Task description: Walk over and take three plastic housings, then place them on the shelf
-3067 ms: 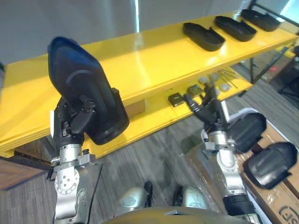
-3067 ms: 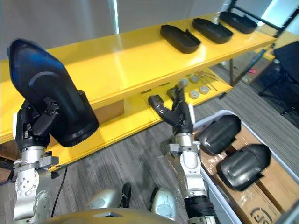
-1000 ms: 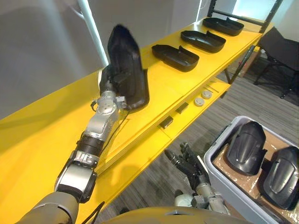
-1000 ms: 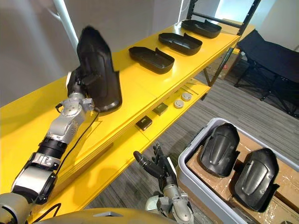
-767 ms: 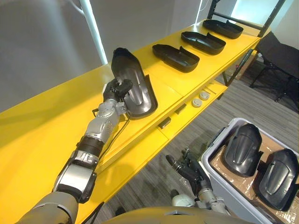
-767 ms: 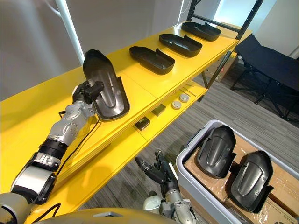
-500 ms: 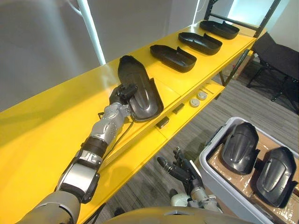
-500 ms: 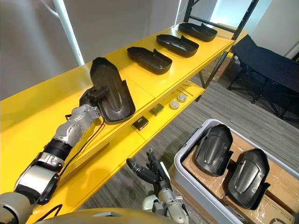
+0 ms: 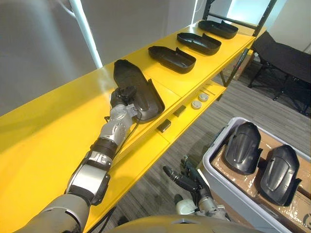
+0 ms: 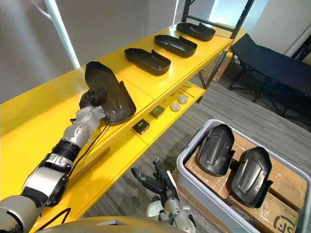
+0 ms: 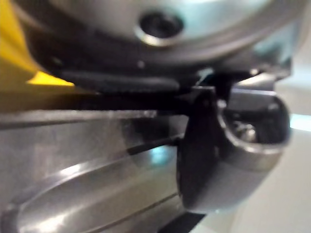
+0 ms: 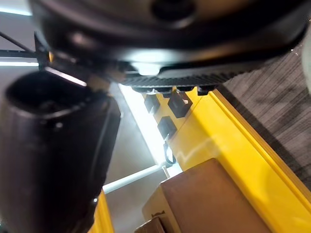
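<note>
On the yellow shelf a plastic housing is laid, clasped by the left robot hand; release is judged next.

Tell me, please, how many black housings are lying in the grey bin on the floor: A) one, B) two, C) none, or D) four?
B: the grey bin holds two housings side by side, while the left hand grips another housing on the yellow shelf.
</note>
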